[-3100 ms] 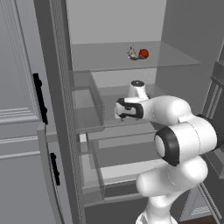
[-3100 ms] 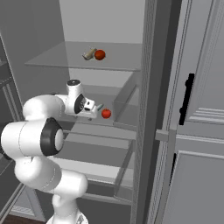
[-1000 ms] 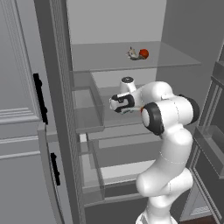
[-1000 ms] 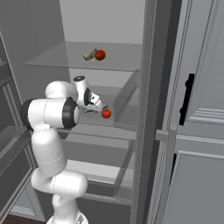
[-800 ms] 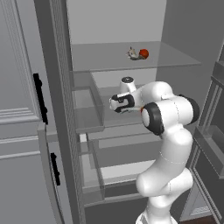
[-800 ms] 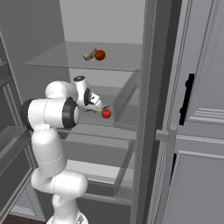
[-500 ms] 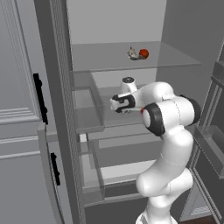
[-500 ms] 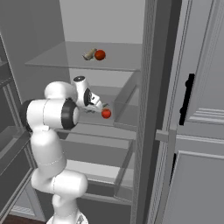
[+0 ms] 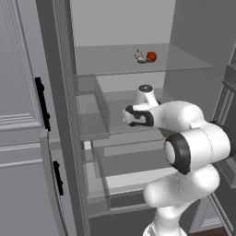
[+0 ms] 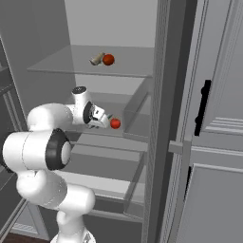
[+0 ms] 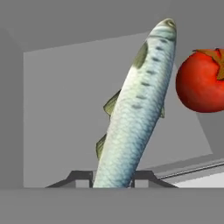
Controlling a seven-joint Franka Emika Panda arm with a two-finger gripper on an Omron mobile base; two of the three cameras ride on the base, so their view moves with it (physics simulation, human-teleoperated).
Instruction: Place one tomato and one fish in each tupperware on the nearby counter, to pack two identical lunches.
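Inside an open fridge, arm reaching onto the middle shelf (image 10: 104, 135). Gripper (image 11: 113, 177) pinched on the near end of a fish (image 11: 135, 109), by the look of the hand view: dark fingertips (image 11: 79, 176) sit tight against either side of the silver body, which runs up and away from the hand. Seems a firm pinch, though the contact itself hides at the bottom edge of that view, so hard to be sure how much of the fish lies between the pads.

Just right of the fish, near its far end, a red tomato (image 11: 200, 81) on the same shelf; seen from the right base view as tomato (image 10: 115, 124) right beside the gripper (image 10: 100, 118). On the upper shelf (image 9: 138, 69), towards the back, a second tomato (image 10: 108, 59) and a second fish (image 10: 97, 59) lying close together. Tupperware and counter not met with here.

Handling, as a judgement: fish long, slim, likely smooth-scaled and slippery, light but apt to swing or pivot when held by one end; better taken nearer mid-body, across the narrow width. Tomato round, smooth, prone to roll; best pinched across its widest part, gently, to avoid squeezing it out of the pads
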